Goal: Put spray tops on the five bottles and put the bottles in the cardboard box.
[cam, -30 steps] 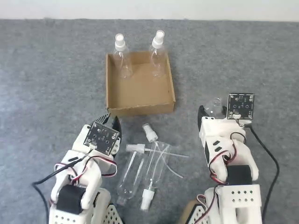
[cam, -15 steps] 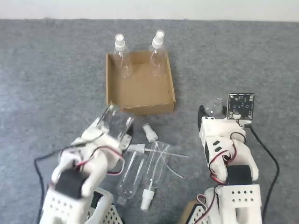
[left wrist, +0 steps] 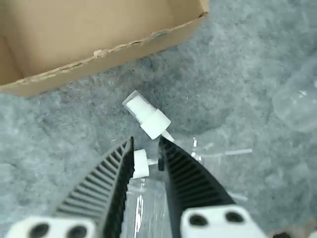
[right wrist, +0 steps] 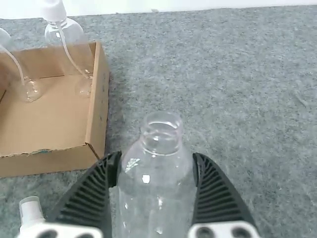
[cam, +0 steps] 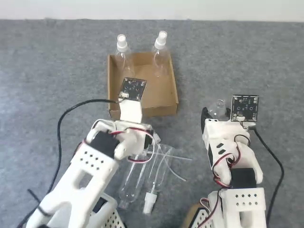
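Observation:
My left gripper (left wrist: 145, 142) hangs low over the carpet just in front of the cardboard box (cam: 147, 97), open narrowly, with a white spray top (left wrist: 140, 163) lying between its fingers. A second spray top (left wrist: 147, 119) lies just beyond the fingertips. My right gripper (right wrist: 156, 166) is shut on a clear bottle (right wrist: 158, 163) with a bare neck, held upright at the right of the box (right wrist: 54, 124). Two bottles with spray tops (cam: 124, 56) (cam: 160, 53) stand against the box's far wall. Two more clear bottles (cam: 133, 178) lie on the carpet, partly under the left arm.
Another loose spray top (cam: 150, 202) lies near the table's front edge, by the lying bottles. Thin dip tubes (cam: 173, 157) stretch across the carpet between the arms. Grey carpet covers the whole table.
The left arm has moved a little sideways and down, so its gripper now points down at the spray tops before the box. The right arm has kept still.

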